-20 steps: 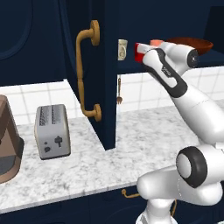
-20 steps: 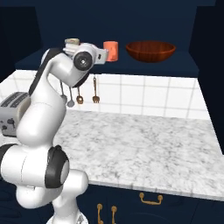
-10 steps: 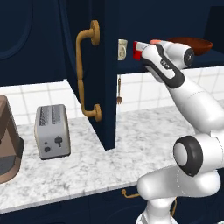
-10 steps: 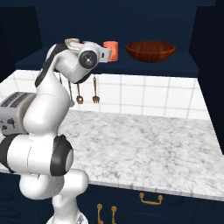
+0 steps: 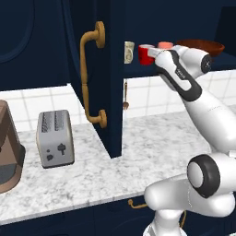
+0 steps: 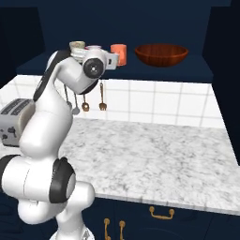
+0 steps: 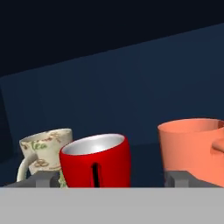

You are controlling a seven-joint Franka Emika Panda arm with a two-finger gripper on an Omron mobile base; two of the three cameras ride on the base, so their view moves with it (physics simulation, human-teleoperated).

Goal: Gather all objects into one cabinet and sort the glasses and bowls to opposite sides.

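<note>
Three cups stand close together at one end of the cabinet shelf (image 6: 140,70): a beige patterned cup (image 7: 43,151), a bright red cup (image 7: 97,159) and a salmon-orange mug (image 7: 192,146). The wide reddish-brown bowl (image 6: 161,54) sits just beside the salmon-orange mug, toward the other end. The gripper (image 7: 113,179) is spread wide, its fingertips (image 7: 180,178) flanking the red cup without clasping it; the cup appears set down, standing upright. All four vessels look rigid and light, the cups also glossy and likely breakable. Each cup is best taken across its body, near mid-height; the bowl probably needs a pinch at its rim. The cabinet door (image 5: 92,78) stands open.
</note>
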